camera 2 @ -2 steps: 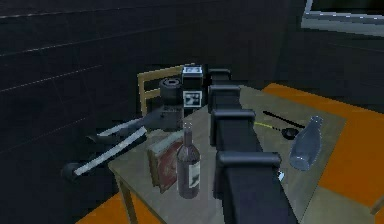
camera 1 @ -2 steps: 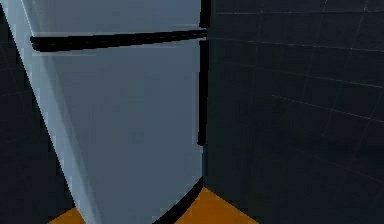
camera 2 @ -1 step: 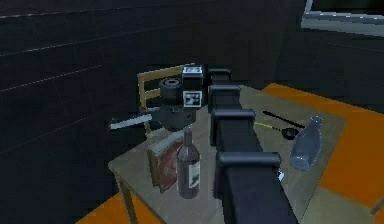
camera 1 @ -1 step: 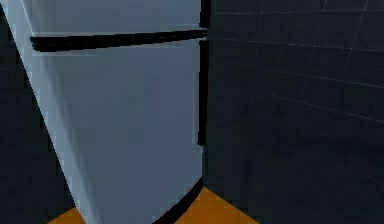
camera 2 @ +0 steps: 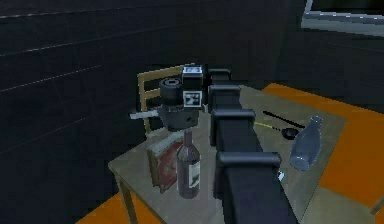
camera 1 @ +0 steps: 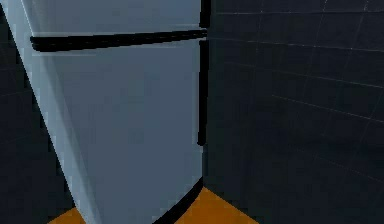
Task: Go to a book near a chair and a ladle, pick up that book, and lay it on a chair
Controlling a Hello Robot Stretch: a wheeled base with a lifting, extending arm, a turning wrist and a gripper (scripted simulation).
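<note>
A book with a reddish-brown cover stands upright on a beige table toward its near left corner. A ladle with a yellow handle and a dark bowl lies farther right on the same table. Behind the table stands a wooden slat-back chair. My arm reaches out over the tabletop. The gripper sits at its far end, just above the book in the picture and in front of the chair. I cannot tell whether it holds anything.
A dark wine bottle stands right beside the book, close to the arm. A clear bluish bottle stands at the table's right. Ahead, a tall pale grey fridge is very close, with a dark tiled wall to its right. The floor is orange.
</note>
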